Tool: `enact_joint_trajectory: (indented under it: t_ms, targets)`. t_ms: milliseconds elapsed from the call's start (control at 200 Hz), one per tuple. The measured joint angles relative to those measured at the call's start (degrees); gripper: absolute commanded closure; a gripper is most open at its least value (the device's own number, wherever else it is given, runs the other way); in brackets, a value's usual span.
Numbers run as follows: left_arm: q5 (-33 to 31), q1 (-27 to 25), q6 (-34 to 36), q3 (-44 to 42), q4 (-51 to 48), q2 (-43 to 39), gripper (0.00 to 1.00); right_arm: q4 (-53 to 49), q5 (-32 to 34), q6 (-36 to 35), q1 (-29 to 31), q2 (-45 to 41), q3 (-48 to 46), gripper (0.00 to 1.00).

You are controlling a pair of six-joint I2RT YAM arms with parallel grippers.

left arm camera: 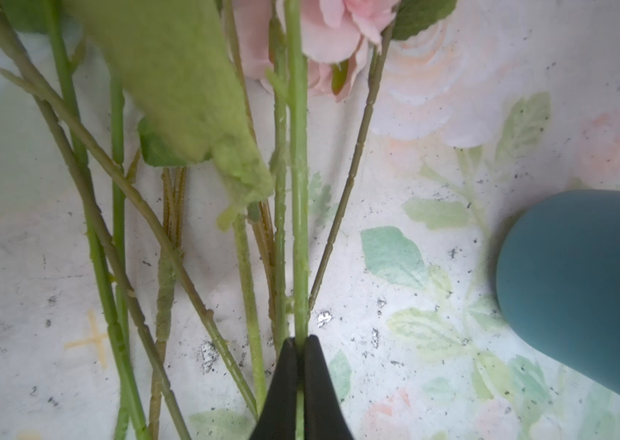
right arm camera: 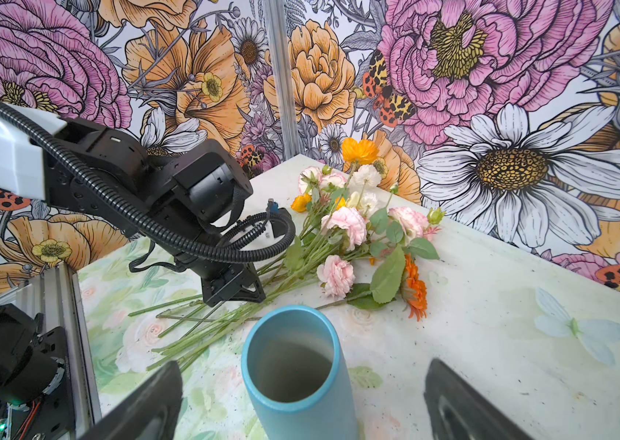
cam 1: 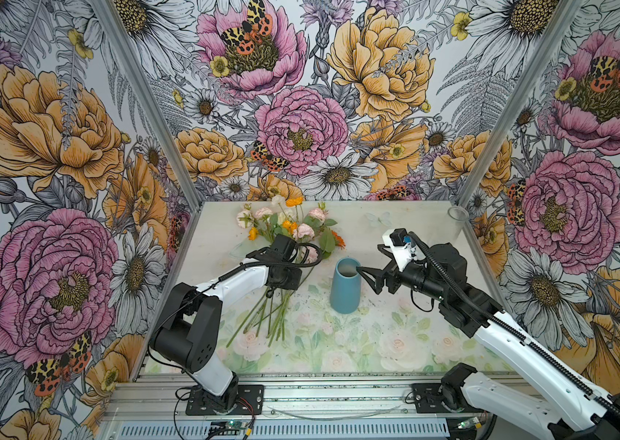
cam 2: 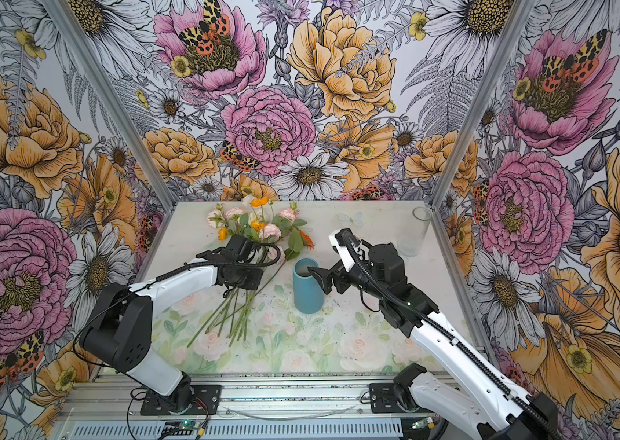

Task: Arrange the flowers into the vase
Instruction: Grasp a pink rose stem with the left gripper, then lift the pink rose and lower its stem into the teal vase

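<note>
Pinching one green stem [left arm camera: 298, 183] among the flowers [cam 1: 304, 230] lying left of centre in both top views, the left gripper [left arm camera: 300, 343] is clamped (the right gripper [right arm camera: 304, 371] gapes empty beside the vase [cam 1: 344, 293], mid-frame).

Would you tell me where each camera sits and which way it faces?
Both top views: high in front, looking down at flowers, vase, left arm, right arm.
Left wrist: on its arm, looking along the left gripper, shut on a stem.
Right wrist: behind the open right gripper, facing the vase.
Shared: all show the vase.
</note>
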Motion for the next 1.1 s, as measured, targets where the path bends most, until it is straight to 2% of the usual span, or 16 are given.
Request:
enact_joint_trajectory:
  t_ms: [175, 425, 651, 826, 951, 1101]
  targets:
    - [3.9, 2.5, 1.7, 1.8, -3.6, -3.8, 1.00, 0.0, 0.0, 0.0, -0.1, 0.0, 0.0, 0.01]
    - [17.9, 11.1, 3.1, 2.3, -5.6, -7.8, 1.00, 0.0, 0.0, 0.0, -0.1, 0.0, 0.0, 0.01]
    - [23.5, 12.4, 2.9, 5.2, -6.1, -10.1, 1.00, 0.4, 0.3, 0.0, -0.1, 0.1, 0.0, 0.01]
    - [20.2, 9.0, 0.4, 9.8, -5.6, -15.5, 1.00, 0.4, 1.3, 0.5, -0.8, 0.2, -0.1, 0.00]
    - [15.2, 3.3, -3.0, 12.1, -0.7, -21.4, 1.00, 0.5, 1.9, 1.6, -2.2, 0.6, -0.1, 0.01]
    - [6.6, -5.9, -6.7, 12.3, 10.6, -26.4, 1.00, 0.9, 3.4, 2.6, -3.1, 0.4, -1.0, 0.00]
